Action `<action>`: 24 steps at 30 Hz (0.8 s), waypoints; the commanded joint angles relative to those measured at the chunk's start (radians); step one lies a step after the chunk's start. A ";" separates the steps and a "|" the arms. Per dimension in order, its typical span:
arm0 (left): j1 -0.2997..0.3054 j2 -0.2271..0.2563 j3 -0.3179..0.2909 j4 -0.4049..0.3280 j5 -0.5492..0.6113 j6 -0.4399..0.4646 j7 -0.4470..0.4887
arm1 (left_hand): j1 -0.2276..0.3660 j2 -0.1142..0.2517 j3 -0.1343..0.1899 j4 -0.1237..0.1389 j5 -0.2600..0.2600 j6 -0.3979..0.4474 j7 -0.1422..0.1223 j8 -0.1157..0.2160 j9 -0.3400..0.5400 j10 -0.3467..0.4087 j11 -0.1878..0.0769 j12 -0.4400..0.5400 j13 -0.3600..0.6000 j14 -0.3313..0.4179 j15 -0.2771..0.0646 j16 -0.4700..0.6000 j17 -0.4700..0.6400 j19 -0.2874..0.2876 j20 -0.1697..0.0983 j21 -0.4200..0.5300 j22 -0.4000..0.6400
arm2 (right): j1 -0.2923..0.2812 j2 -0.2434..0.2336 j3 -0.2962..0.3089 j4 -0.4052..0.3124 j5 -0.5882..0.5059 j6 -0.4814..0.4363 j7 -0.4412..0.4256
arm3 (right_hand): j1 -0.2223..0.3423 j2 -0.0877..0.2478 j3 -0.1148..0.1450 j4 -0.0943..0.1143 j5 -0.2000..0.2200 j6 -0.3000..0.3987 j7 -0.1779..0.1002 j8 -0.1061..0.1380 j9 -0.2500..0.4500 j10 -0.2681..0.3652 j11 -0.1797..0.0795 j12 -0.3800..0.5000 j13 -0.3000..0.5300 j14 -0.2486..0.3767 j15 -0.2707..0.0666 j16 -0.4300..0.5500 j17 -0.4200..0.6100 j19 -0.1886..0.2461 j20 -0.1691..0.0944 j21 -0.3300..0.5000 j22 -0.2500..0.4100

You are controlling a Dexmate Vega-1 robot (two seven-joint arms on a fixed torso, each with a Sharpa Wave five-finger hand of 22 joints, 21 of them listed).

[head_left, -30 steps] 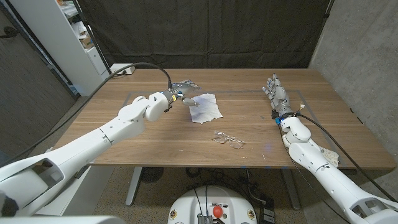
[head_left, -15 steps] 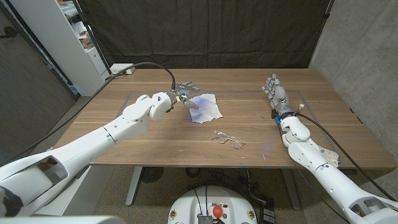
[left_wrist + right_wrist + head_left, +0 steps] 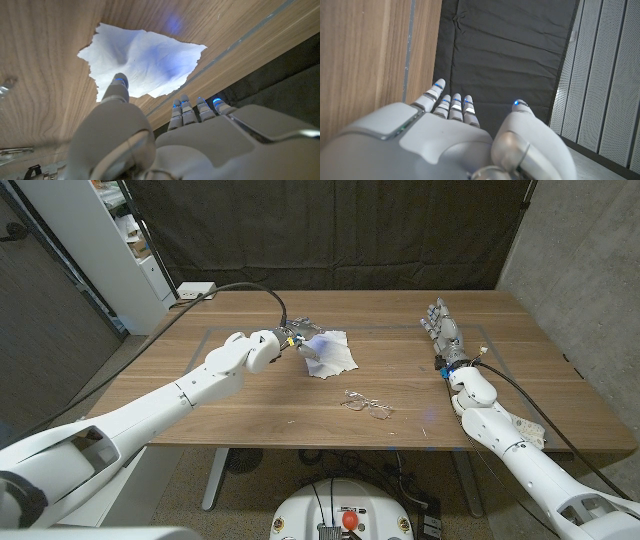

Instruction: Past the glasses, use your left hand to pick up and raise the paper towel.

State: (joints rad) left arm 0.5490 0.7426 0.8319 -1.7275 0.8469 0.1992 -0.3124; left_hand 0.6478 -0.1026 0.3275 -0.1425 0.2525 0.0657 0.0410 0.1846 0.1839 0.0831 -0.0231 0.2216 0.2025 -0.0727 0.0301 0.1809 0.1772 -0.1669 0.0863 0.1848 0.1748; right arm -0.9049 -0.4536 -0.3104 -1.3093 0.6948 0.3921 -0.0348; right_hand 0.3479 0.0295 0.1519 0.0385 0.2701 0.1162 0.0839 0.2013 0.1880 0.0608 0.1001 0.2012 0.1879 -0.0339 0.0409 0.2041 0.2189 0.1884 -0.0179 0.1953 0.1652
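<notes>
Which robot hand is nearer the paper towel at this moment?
Left. The left robot hand is at the paper towel, over its left edge. The right robot hand stands far off near the table's right side.

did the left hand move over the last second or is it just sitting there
Yes. In the head view the left hand has crept toward the robot's right, closing on the paper towel, which lies where it did on the table.
</notes>
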 commanded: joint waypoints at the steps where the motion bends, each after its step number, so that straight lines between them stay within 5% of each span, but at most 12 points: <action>1: -0.043 -0.042 0.041 0.064 -0.006 -0.015 -0.049 | 0.003 -0.009 -0.006 0.001 0.010 -0.001 0.000 0.002 0.002 0.001 0.001 0.000 0.003 -0.005 0.001 0.002 0.003 -0.002 0.011 0.005 0.004 | 0.006 0.002 -0.001 0.009 0.001 -0.003 0.002 | 0.009 0.003 -0.001 -0.002 0.003 0.007 0.005 -0.004 0.002 0.004 -0.002 -0.002 0.003 0.003 0.006 0.005 0.000 0.009 -0.001 -0.002 0.004; 24: -0.086 -0.067 0.091 0.092 0.000 0.024 -0.125 | 0.000 -0.015 -0.019 0.007 0.020 0.030 0.001 0.013 0.002 0.021 -0.003 0.008 0.003 0.017 -0.002 0.010 0.003 -0.001 0.023 0.008 0.004 | 0.011 -0.002 0.000 0.015 0.006 -0.009 0.009 | 0.009 0.004 -0.003 -0.003 0.003 0.008 0.006 -0.004 0.002 0.006 0.000 -0.002 0.003 0.005 0.009 0.005 0.001 0.008 0.001 -0.003 0.005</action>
State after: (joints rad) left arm 0.4721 0.6827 0.9049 -1.6436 0.8449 0.2074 -0.4200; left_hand 0.6466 -0.1118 0.3114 -0.1338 0.2672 0.0880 0.0409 0.1925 0.1837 0.0978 -0.0267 0.2265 0.2024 -0.0601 0.0249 0.1856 0.1772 -0.1643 0.1027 0.1888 0.1746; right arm -0.8954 -0.4544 -0.3102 -1.2978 0.6989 0.3854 -0.0305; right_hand 0.3479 0.0295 0.1493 0.0359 0.2701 0.1162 0.0840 0.2013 0.1880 0.0607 0.0999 0.2012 0.1879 -0.0318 0.0430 0.2041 0.2189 0.1884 -0.0179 0.1953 0.1652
